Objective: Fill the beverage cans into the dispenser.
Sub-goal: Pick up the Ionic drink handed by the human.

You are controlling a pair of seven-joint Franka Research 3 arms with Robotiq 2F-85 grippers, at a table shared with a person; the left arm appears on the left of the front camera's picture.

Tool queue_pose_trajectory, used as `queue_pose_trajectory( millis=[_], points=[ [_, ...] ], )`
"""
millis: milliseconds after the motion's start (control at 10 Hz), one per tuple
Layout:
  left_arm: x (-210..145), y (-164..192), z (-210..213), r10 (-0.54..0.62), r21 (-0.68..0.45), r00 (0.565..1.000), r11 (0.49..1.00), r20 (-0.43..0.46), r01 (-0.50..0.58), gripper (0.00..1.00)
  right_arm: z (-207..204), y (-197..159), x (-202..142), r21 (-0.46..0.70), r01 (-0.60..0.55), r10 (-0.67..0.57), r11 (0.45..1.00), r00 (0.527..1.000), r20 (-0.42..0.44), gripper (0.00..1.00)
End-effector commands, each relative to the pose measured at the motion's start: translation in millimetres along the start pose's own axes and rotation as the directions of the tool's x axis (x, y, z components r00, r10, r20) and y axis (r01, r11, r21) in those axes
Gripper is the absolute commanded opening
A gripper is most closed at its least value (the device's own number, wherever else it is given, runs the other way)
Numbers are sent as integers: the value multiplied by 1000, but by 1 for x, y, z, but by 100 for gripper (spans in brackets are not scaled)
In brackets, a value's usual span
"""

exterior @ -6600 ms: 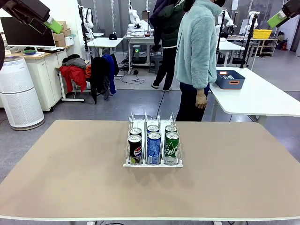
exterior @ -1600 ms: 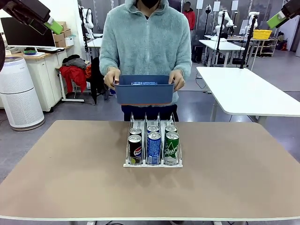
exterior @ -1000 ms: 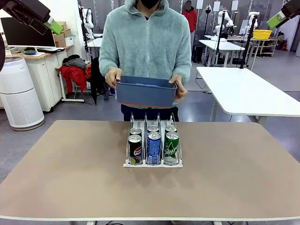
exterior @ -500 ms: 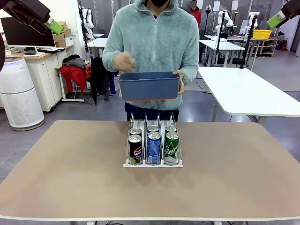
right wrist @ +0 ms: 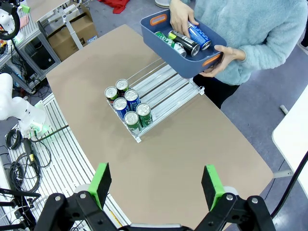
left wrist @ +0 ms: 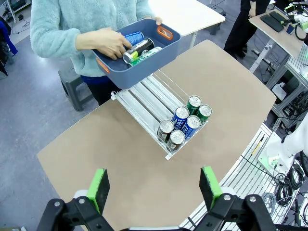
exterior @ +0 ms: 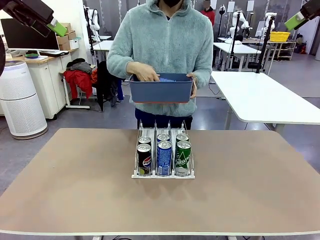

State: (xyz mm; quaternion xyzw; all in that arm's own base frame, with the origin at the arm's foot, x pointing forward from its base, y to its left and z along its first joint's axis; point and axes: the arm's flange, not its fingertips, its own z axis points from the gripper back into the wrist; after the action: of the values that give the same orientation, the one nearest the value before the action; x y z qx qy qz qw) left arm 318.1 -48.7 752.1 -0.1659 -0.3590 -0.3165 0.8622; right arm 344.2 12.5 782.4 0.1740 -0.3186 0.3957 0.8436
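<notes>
My left pincer (left wrist: 154,180) and right pincer (right wrist: 157,180) both wide open, empty, high above white-based wire dispenser (exterior: 163,175) holding six slim metal cans (exterior: 164,157).

lab, rows of white worktables (exterior: 270,105)

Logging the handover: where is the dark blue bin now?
Front view, centre: the dark blue bin is held by the person at the far side, above and behind the dispenser.
</notes>
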Motion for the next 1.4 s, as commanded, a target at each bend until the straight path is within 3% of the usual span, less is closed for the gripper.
queue_pose_trajectory(
  millis=[0,1300],
  points=[
    [-1,1,0,-2,-1,1000,1000,-2,2,100,-1,0,0,1,0,0,1000,1000,-1,100],
    [-1,1,0,-2,-1,1000,1000,-2,2,100,-1,0,0,1,0,0,1000,1000,-1,100]
  ],
)
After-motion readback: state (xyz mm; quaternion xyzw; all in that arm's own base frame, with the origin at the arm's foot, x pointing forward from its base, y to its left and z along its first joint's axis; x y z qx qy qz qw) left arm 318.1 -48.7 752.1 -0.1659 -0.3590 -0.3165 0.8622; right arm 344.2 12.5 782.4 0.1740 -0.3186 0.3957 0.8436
